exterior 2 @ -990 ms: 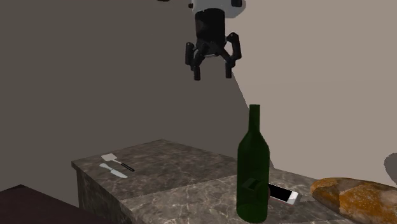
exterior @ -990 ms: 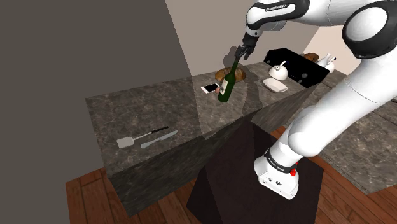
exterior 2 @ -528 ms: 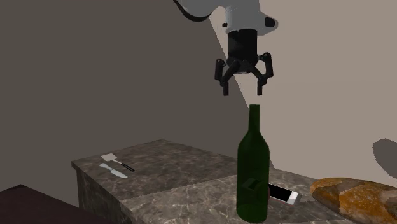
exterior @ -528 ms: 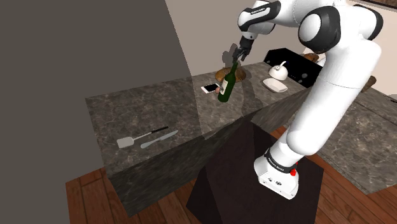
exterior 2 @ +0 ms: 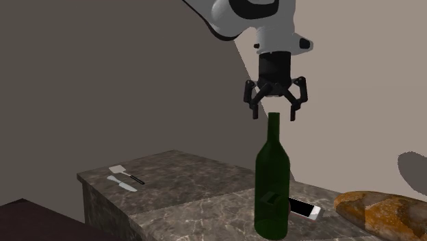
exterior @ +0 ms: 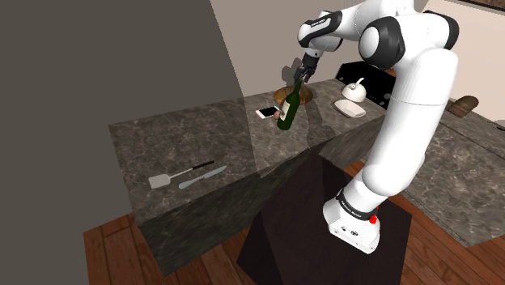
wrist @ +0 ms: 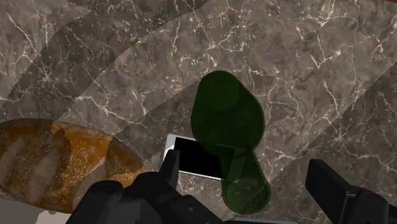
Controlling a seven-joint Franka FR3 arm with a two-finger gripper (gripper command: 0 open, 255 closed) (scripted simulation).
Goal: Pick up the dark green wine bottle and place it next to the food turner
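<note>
Wine bottle (exterior 2: 273, 181) stands upright, gripper (exterior 2: 274, 116) poised just over its mouth, jaws spread apart. Best bet: descend straight, then clamp the neck squarely.

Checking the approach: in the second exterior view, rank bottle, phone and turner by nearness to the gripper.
1. Bottle: its mouth sits right under the open gripper.
2. Phone: flat on the counter, by the bottle's base.
3. Turner: far off at the counter's left end.
</note>
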